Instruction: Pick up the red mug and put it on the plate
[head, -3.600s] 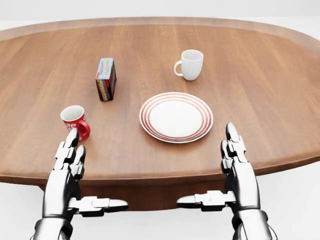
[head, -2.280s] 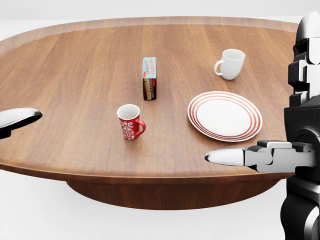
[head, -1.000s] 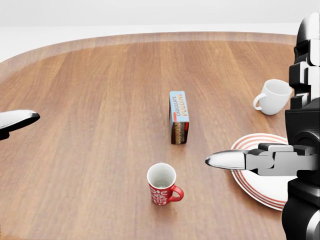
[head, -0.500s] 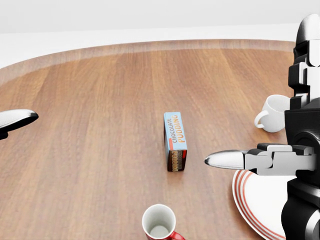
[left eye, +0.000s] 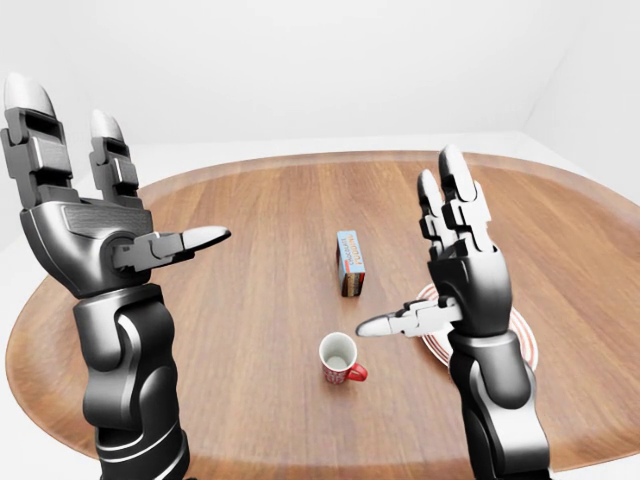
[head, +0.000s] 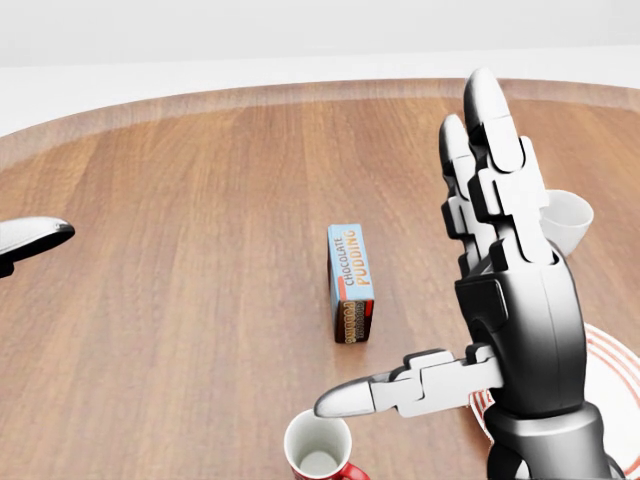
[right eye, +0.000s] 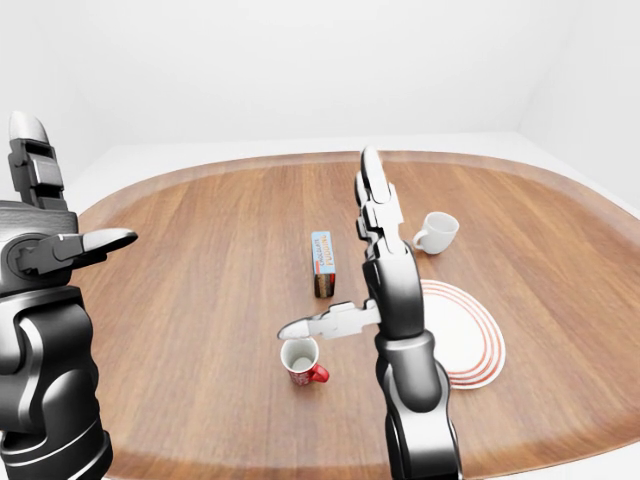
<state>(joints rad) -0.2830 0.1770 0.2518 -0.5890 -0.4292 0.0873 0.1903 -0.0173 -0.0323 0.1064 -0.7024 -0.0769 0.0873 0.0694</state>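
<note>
Right hand (left eye: 462, 262) is standing upright above the table (left eye: 240, 330), fingers pointing to 12 o'clock and spread, thumb sticking out toward 9 o'clock; nothing in it, fully open. In the left-eye view its thumb tip is hanging just up and right of the red mug (left eye: 340, 359), not touching it. Left hand (left eye: 88, 222) is raised high at the left edge of the same view, fingers straight up, thumb pointing to 3 o'clock, also open and holding nothing, well apart from everything on the table.

Red mug is sitting upright on the wood, empty, white inside, handle pointing toward 3–4 o'clock. In the head view only its top is showing at the bottom edge, under the right thumb. Plate (right eye: 468, 345), white with red rings, is lying flat at about 3 o'clock from the mug, near but apart; the right forearm is covering part of it in the left-eye view. Pudding box (head: 350, 283) is standing on its long edge at 12 o'clock from the mug, apart from it, text side facing up. White mug (right eye: 437, 231) is sitting upright at roughly 12 o'clock from the plate, handle toward 9 o'clock, partly hidden behind the right hand in the head view. Mug is not on the plate.
</note>
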